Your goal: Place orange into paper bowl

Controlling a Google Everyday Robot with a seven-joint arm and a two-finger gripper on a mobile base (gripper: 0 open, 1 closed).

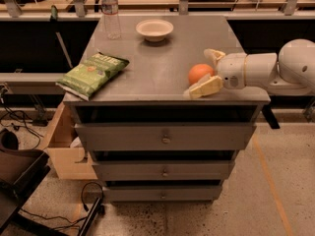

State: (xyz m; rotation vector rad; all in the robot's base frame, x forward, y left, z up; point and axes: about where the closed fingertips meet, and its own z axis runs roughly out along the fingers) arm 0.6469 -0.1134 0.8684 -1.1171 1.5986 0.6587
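Observation:
The orange [198,73] rests on the grey cabinet top [157,68] near its front right corner. My gripper [205,73] reaches in from the right. Its cream fingers straddle the orange: one finger [213,56] is behind it with a small gap, and the other lies along its front. The jaws are open around the orange, which still sits on the surface. The cream-white paper bowl [154,29] stands empty at the back middle of the top, well to the far left of the orange.
A clear water bottle [111,14] stands at the back left, beside the bowl. A green chip bag [92,73] lies at the front left edge. The cabinet has closed drawers [165,137] below. A cardboard box [63,146] stands on the floor at the left.

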